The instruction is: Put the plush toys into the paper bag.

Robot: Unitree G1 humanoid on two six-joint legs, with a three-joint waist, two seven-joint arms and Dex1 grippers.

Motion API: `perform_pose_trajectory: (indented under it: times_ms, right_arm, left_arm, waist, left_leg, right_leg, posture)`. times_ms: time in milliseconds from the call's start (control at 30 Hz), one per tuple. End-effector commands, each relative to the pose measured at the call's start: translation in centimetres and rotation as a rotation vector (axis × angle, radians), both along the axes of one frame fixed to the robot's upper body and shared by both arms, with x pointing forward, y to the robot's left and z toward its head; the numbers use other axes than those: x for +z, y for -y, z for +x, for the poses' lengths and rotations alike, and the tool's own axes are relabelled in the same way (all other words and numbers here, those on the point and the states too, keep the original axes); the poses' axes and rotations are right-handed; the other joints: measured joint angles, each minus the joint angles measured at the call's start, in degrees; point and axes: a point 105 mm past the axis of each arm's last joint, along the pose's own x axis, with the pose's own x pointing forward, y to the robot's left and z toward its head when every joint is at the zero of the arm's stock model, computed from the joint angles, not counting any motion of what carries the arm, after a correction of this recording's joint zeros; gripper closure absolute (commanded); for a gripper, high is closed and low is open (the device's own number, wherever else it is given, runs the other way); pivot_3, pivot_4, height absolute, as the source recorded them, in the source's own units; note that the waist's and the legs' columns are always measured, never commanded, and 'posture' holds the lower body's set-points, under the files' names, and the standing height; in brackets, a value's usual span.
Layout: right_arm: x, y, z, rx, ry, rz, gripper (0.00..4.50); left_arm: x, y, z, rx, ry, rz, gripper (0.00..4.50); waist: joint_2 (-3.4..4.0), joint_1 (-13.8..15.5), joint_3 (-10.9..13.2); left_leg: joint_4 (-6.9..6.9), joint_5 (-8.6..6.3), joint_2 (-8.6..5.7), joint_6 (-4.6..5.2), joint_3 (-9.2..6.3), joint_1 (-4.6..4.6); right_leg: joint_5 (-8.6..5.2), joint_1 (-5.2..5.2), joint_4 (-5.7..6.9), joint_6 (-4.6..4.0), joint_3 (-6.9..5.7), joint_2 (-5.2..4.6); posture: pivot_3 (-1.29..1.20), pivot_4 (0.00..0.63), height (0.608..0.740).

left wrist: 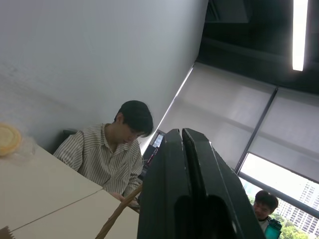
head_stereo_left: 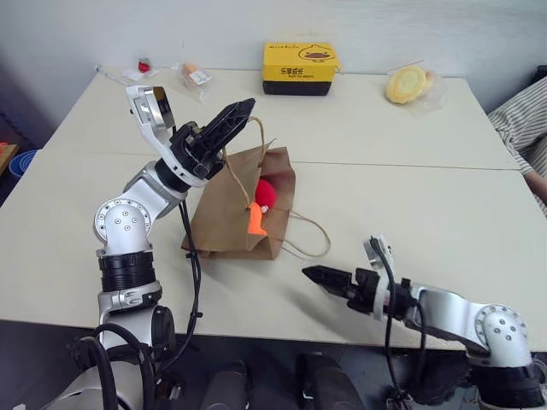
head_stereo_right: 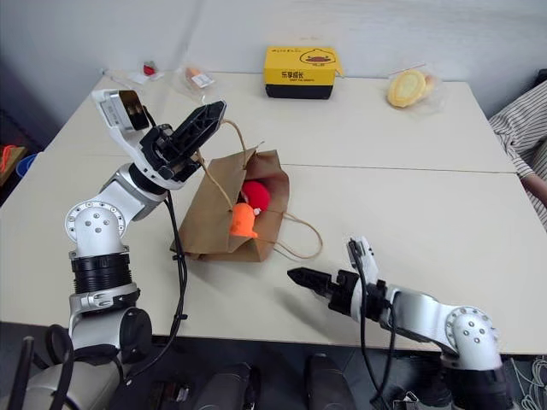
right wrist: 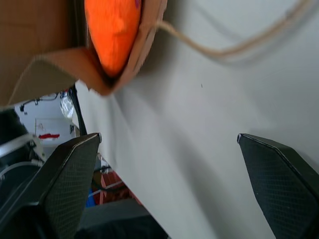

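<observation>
Over the table (head_stereo_left: 444,213), from my head cameras, the bag (head_stereo_left: 231,209) lay on its side with its mouth turned toward my right arm. My left pincer (head_stereo_left: 229,122) was pressed shut on the upper cord handle (head_stereo_left: 232,171), lifting the mouth open. The red toy (head_stereo_left: 266,193) sat just inside the opening; the orange toy (head_stereo_left: 255,220) lay inside too, near the lip. My right pincer (head_stereo_left: 316,274) hung low over the table, near the mouth but clear of it and of the lower handle (head_stereo_left: 309,239).

Along my left fingers (left wrist: 199,199), the two pads met with no gap, and a strip of cord (left wrist: 117,214) ran beside them — the grip I judged firm.

Between my right fingers (right wrist: 65,174), spread wide and empty, the orange toy (right wrist: 112,30) showed inside the bag's corner just ahead.

I judged the loading nearly done — the next move called for bringing my right pincer to the lower handle and closing on it.
</observation>
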Motion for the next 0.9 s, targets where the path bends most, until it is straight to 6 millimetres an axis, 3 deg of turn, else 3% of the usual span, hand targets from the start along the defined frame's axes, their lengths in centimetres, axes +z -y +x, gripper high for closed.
perform_pose_trajectory:
  times_ms: [33, 433, 467, 533, 767, 900]
  right_arm:
    - [0.5, 0.0, 1.4, -0.085, -0.020, 0.045, 0.03]
    - [0.9, -1.3, 1.8, -0.118, -0.043, 0.104, 0.03]
    - [1.2, -1.4, 1.9, -0.122, -0.033, 0.121, 0.20]
    - [2.8, -1.6, 2.0, -0.111, 0.030, 0.195, 0.60]
    - [4.3, -0.5, 2.5, -0.131, 0.102, 0.221, 3.06]
    - [6.4, 0.5, 2.2, -0.094, 0.222, 0.201, 4.46]
  left_arm:
    - [1.6, 0.0, -0.8, -0.026, 0.057, -0.022, 4.50]
    - [2.3, -0.6, -0.8, -0.016, 0.059, -0.043, 4.50]
    - [2.3, -0.6, -0.8, -0.016, 0.059, -0.040, 4.50]
    - [2.2, -0.5, -0.8, -0.020, 0.058, -0.033, 4.50]
    - [1.9, -0.5, -0.8, -0.025, 0.056, -0.019, 4.50]
    - [1.8, -0.4, -0.8, -0.023, 0.058, -0.011, 4.50]
  waist:
    - [0.00, 0.07, 0.00]
    - [0.01, -0.21, 0.00]
    - [0.01, -0.19, 0.00]
    - [0.01, -0.15, 0.00]
    - [0.01, -0.04, 0.00]
    - [0.02, -0.02, 0.01]
  left_leg:
    - [-0.01, 0.00, 0.00, 0.00, 0.00, -0.01]
    - [-0.04, -0.02, 0.02, 0.04, -0.04, -0.05]
    - [-0.04, -0.02, 0.02, 0.04, -0.04, -0.05]
    - [-0.04, -0.02, 0.02, 0.04, -0.04, -0.05]
    - [-0.05, -0.03, 0.02, 0.07, -0.04, -0.07]
    - [-0.07, -0.03, 0.02, 0.07, -0.04, -0.09]
  right_leg:
    - [0.00, -0.01, 0.01, 0.00, 0.00, 0.00]
    - [0.00, -0.01, 0.02, 0.01, -0.04, 0.01]
    - [0.00, -0.01, 0.02, 0.01, -0.04, 0.00]
    - [0.00, -0.01, 0.02, 0.01, -0.04, 0.00]
    - [0.00, -0.01, 0.01, 0.01, -0.05, 0.00]
    - [0.00, -0.02, 0.00, 0.01, -0.05, 0.00]
  posture:
    - [0.00, 0.150, 0.740]
    - [0.00, 0.150, 0.740]
    - [0.00, 0.150, 0.740]
    - [0.00, 0.150, 0.740]
    - [0.00, 0.150, 0.740]
    - [0.00, 0.150, 0.740]
